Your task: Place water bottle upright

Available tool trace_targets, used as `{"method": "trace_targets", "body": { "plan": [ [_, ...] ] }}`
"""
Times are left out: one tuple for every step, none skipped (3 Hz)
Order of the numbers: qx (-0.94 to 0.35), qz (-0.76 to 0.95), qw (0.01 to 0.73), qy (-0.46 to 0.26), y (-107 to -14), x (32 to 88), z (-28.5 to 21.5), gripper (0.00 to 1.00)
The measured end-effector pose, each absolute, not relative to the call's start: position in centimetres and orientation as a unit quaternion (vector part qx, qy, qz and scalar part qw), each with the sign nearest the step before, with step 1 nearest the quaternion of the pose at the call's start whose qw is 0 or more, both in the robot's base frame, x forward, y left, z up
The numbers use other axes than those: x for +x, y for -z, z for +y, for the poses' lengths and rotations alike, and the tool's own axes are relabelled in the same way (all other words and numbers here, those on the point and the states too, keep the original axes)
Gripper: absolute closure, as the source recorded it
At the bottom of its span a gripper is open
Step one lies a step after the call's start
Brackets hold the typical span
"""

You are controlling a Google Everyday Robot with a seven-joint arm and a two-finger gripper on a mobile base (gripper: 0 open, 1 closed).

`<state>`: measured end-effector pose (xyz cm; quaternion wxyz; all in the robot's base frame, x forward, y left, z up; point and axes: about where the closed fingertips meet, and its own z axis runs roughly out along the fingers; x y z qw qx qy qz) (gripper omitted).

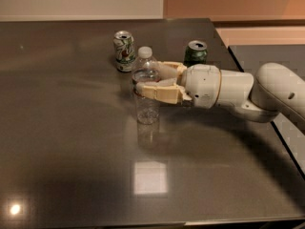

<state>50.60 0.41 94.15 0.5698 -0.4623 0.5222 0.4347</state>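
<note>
The water bottle (146, 87), clear ribbed plastic with a white cap, stands upright on the dark table (66, 128). Its base is at the table surface, and its reflection shows below it. My gripper (144, 80) reaches in from the right. Its tan fingers (159, 92) are opening around the bottle's middle, one in front and one behind, covering the label area. The white arm (238, 92) extends off to the right.
A white soda can (124, 51) stands just behind and left of the bottle. A green soda can (195, 53) stands behind the gripper's wrist. The table's right edge (252, 109) runs close under the arm, and its front edge is near the bottom of the view.
</note>
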Motion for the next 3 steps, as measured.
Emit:
{"method": "trace_targets", "body": {
  "plan": [
    [-0.465, 0.521, 0.568, -0.435, -93.83, 50.63, 0.33, 0.13],
    [-0.467, 0.52, 0.567, -0.435, -93.9, 50.55, 0.56, 0.0],
    [-0.467, 0.52, 0.567, -0.435, -93.9, 50.55, 0.57, 0.0]
  ]
}}
